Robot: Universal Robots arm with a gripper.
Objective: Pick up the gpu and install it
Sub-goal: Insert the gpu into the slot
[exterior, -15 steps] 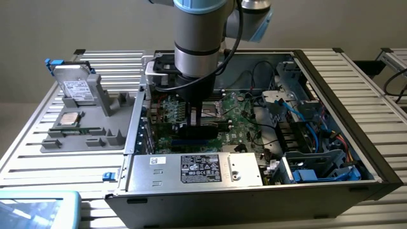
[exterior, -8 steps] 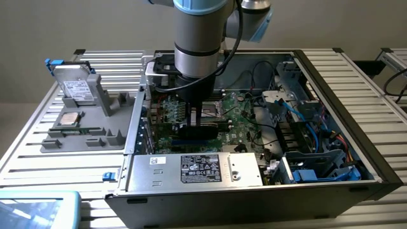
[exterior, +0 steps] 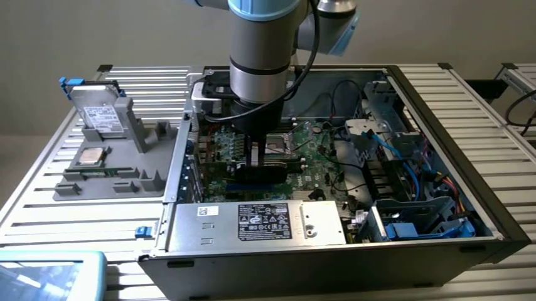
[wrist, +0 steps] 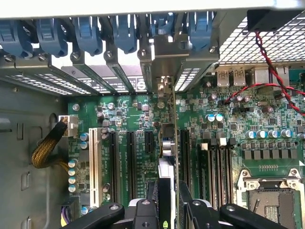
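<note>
Wrist view: gpu [wrist: 167, 148] edge-on at the motherboard [wrist: 128, 119] slots.
The gripper [wrist: 164, 212] is clamped on the card's top edge, holding it upright, probably for slot alignment. In the exterior view it sits at twelve o'clock from the power supply [exterior: 251, 222].

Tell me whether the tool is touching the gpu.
Touching. The wrist view shows the tool closed on the gpu, its fingers pressed against both faces, with the card edge-on over the motherboard.
</note>
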